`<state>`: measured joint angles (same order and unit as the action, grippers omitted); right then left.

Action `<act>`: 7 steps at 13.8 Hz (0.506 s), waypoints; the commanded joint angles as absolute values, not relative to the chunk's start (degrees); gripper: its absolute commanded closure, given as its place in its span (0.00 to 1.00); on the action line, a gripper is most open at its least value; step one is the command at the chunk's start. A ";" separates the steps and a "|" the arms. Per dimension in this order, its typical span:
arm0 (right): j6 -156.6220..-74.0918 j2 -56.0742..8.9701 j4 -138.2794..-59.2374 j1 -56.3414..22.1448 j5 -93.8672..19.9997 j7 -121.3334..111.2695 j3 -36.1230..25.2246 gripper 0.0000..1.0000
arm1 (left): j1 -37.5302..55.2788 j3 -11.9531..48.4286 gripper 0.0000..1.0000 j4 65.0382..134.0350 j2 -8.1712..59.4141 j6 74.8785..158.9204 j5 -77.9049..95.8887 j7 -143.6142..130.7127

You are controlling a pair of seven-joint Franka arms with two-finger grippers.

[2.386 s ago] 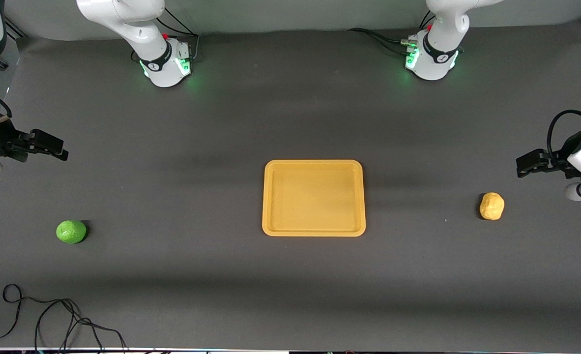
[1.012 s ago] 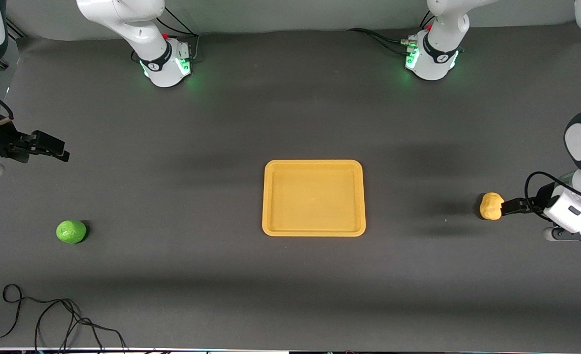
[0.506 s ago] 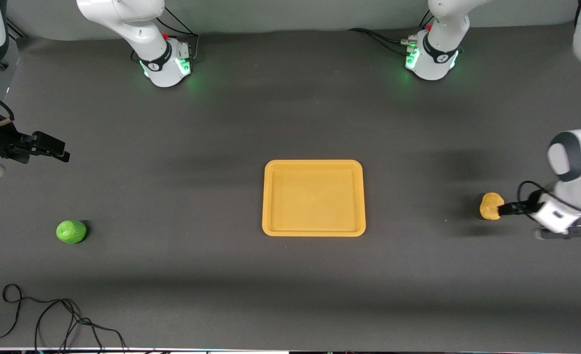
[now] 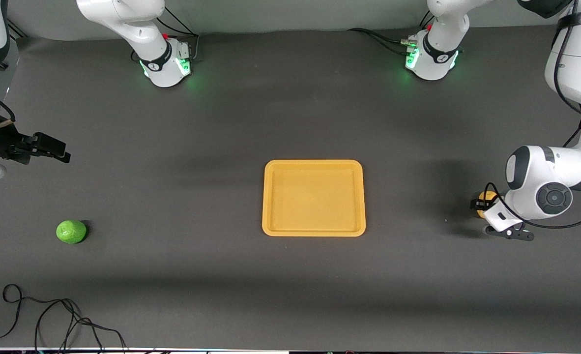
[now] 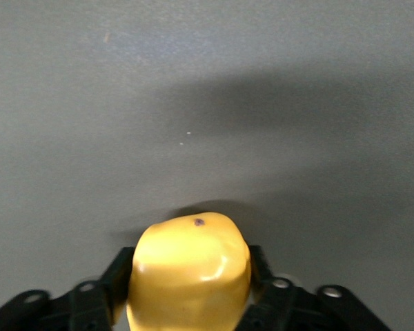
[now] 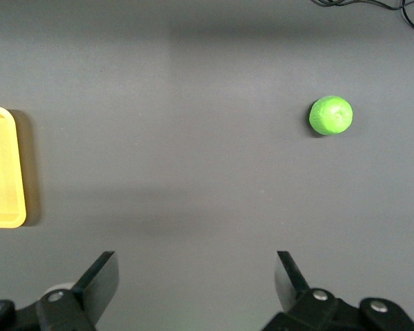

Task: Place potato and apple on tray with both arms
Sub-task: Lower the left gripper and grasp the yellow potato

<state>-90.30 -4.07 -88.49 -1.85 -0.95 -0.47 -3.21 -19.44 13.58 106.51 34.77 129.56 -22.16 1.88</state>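
Left arm: folded low at its end of the table, wrist bent down over the potato (image 4: 482, 200).
Left gripper (image 5: 190, 289): closing on the potato, 1 finger on each side.
Right gripper (image 6: 193, 276): held above the table, jaws spread, nothing held; arm waiting.
Apple (image 4: 71, 231): on the table, toward the right arm's end.
Tray (image 4: 314, 231): mid-table, between both fruits.
Change: 1 second earlier the left fingers were spread high above the potato; the wrist is now lowered onto it.

I see a matt, dark grey table (image 4: 290, 123) cover, cloth-like. The tray (image 4: 314, 229) looks like smooth yellow-orange plastic. The potato (image 5: 190, 269) has a faint sheen on lumpy skin; the apple (image 4: 71, 231) looks faceted. The arm shells read as glossy white plastic.
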 commanded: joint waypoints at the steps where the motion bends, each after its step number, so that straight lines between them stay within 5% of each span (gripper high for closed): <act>1: -91.14 -3.96 -88.86 -2.11 -0.26 0.26 -3.25 0.00 | -16.80 13.54 0.83 104.60 32.53 122.47 -23.21 0.71; 3: -91.67 -3.96 -89.56 -2.11 0.08 0.18 -3.60 0.00 | -13.55 13.88 1.00 98.92 32.08 113.34 -22.68 -4.45; 5: -92.90 -3.87 -91.05 -0.80 1.66 -1.39 -4.48 0.00 | -7.24 13.89 1.00 89.34 32.87 101.39 -21.02 -11.12; 7: -94.47 -3.60 -92.54 -0.53 2.46 -9.44 -9.90 0.00 | -3.10 13.89 1.00 85.27 33.22 100.10 -13.13 -20.26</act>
